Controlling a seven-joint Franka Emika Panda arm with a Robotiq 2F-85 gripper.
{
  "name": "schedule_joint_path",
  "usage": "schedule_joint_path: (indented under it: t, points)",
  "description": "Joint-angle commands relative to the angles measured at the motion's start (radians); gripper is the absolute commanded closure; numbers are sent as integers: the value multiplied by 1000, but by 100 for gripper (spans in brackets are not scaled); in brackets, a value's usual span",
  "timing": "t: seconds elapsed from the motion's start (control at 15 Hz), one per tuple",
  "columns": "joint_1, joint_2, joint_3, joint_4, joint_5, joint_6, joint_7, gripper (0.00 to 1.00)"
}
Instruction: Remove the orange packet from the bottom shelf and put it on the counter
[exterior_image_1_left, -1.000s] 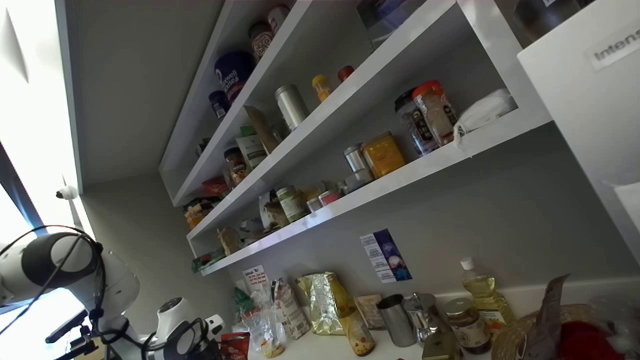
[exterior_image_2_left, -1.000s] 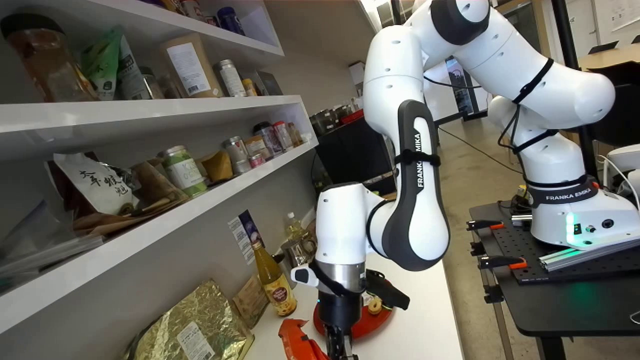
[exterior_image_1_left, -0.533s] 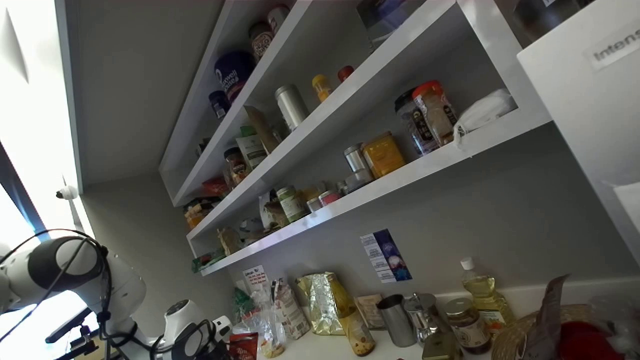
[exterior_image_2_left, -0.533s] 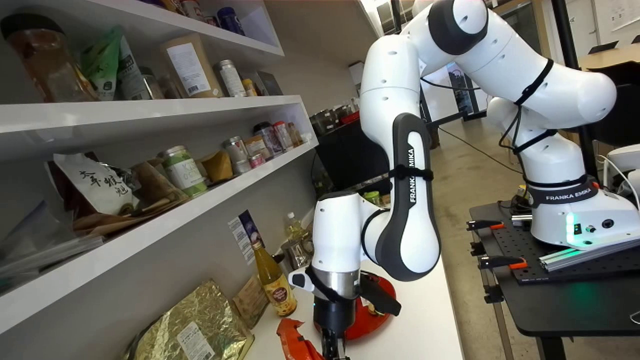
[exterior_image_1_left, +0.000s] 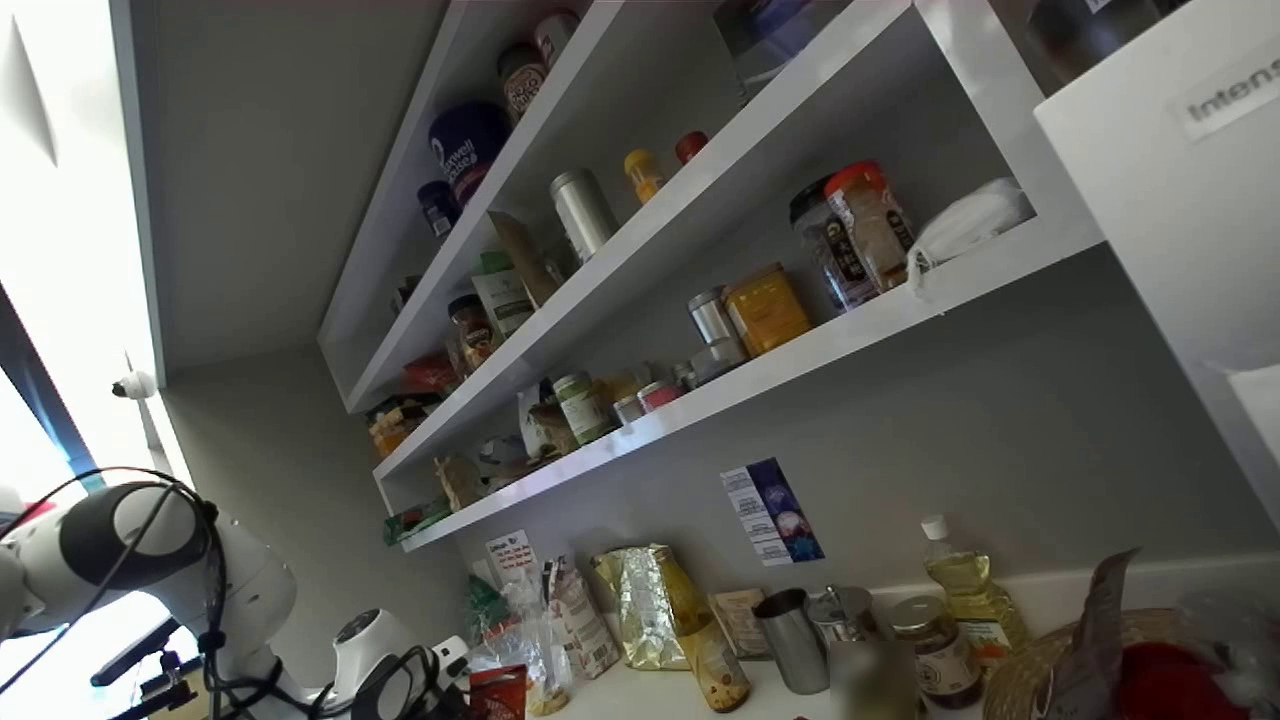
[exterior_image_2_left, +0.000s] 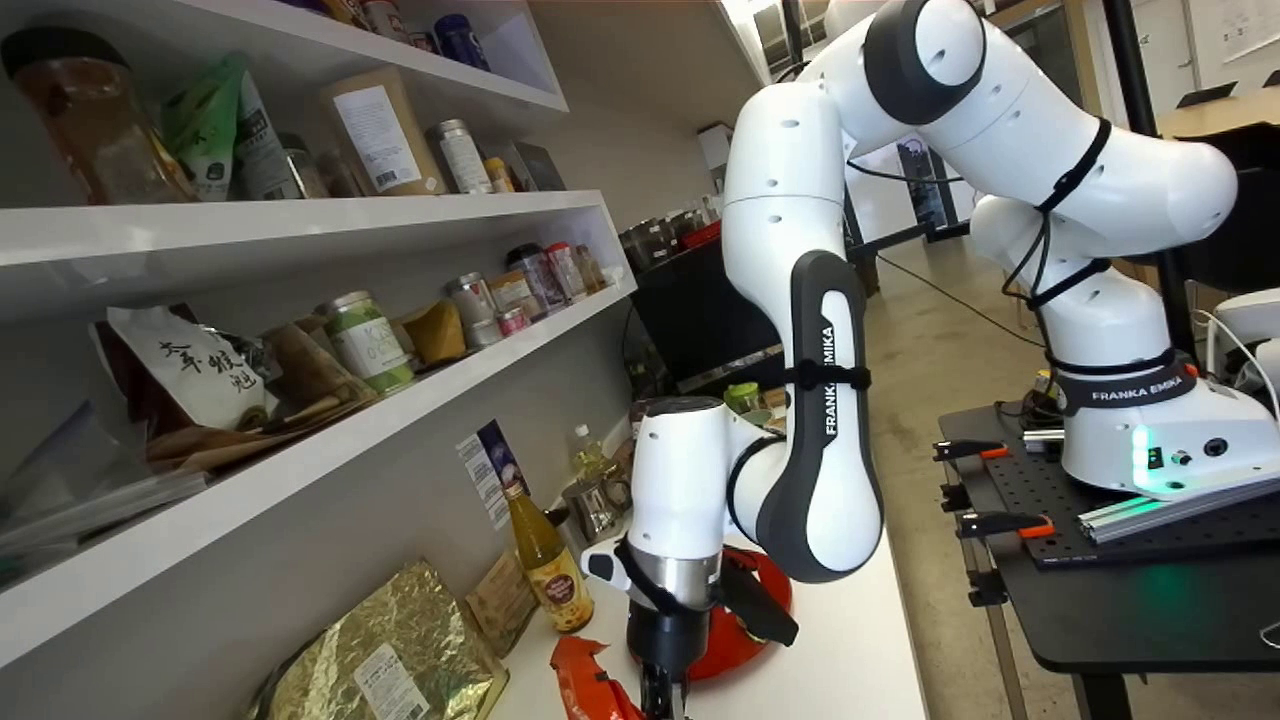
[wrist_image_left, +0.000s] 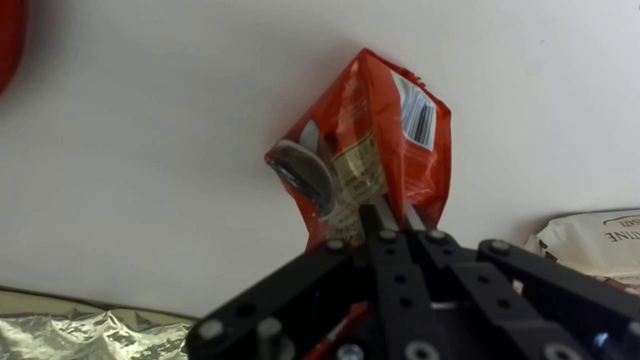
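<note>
The reddish-orange packet (wrist_image_left: 370, 115) fills the middle of the wrist view, with a barcode and a cup picture on it. Its top part shows in both exterior views (exterior_image_1_left: 497, 692) (exterior_image_2_left: 590, 685), low at the frame edge. My gripper (wrist_image_left: 397, 215) is shut on the packet, with a fold of it pinched between the fingers. In an exterior view the gripper (exterior_image_2_left: 662, 690) points down. The packet is over the pale counter (exterior_image_2_left: 850, 640); I cannot tell whether its base touches. The white bottom shelf (exterior_image_1_left: 700, 405) runs above, lined with jars and bags.
A gold foil bag (exterior_image_2_left: 390, 650) stands by the wall, with a yellow-green bottle (exterior_image_2_left: 550, 560) beside it. A red plate (exterior_image_2_left: 745, 650) with small items lies close behind the gripper. A pale printed bag (wrist_image_left: 600, 245) lies at the right of the wrist view.
The arm has come down and its hand has tilted slightly. The packet has shifted with the gripper, rightward in an exterior view and slightly leftward in the other exterior view.
</note>
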Motion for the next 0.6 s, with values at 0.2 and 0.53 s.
schedule_joint_path:
  t: [0.2, 0.53]
  points:
    - [7, -72, -31, -69, -23, -93, 28, 44]
    - [-141, -299, 105, -225, 52, -459, -82, 7]
